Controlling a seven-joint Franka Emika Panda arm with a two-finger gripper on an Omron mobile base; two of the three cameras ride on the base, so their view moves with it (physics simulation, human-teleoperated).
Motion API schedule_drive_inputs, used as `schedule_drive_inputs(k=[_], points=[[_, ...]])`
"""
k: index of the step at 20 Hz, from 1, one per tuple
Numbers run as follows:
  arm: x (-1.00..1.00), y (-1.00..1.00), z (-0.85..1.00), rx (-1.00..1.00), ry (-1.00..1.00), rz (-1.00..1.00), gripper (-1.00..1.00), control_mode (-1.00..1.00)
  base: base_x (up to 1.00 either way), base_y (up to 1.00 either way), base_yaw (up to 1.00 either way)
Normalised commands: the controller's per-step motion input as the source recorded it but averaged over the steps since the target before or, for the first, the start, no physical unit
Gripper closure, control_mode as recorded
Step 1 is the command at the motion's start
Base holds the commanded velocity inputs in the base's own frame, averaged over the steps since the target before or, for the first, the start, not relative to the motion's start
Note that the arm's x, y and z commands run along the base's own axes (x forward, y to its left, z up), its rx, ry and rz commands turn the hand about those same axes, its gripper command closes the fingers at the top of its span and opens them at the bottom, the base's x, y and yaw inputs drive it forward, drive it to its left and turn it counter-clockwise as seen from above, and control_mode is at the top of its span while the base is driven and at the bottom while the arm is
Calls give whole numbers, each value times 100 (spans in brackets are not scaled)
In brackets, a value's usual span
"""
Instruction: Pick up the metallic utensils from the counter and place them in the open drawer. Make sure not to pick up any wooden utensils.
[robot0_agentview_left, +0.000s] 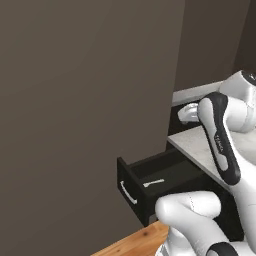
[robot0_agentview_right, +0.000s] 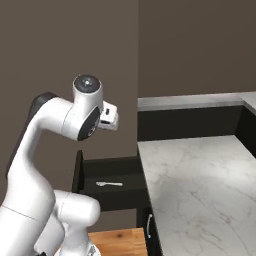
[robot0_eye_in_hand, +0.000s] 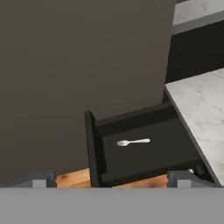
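**Fork lies in the open drawer, jaws wide and empty**

Two dark fingertips (robot0_eye_in_hand: 41, 178) stand far apart at the bottom of the hand view; the jaws are wide and hold nothing. Beyond them the shallow black box drawer (robot0_eye_in_hand: 94, 148) is pulled out, its flat front bearing a curved silver handle (robot0_agentview_left: 128, 193). On its dark floor lies a slim silvery-grey metal fork (robot0_eye_in_hand: 133, 141), flat, thin tines toward the drawer front. Just beside the drawer runs the pale grey-white marbled counter (robot0_agentview_right: 200, 180) on its black base. Orange-brown wooden floor (robot0_agentview_left: 135, 242) shows below the drawer front.
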Motion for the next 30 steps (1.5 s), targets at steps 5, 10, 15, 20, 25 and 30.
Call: schedule_drive_inputs(k=[5, 10, 15, 20, 25, 30], points=[[-79, 0, 10, 7, -2, -21, -100, -100, 0, 0, 0], [-87, 0, 20, 4, -15, -7, -100, -100, 0, 0, 0], [-20, 0, 3, 0, -3, 0, -100, 100, -80, 3, 0], [0, 0, 0, 0, 0, 0, -100, 100, -100, 10, 0], [0, 0, 0, 0, 0, 0, -100, 100, -100, 2, 0], [0, 0, 0, 0, 0, 0, -100, 100, -100, 0, 0]])
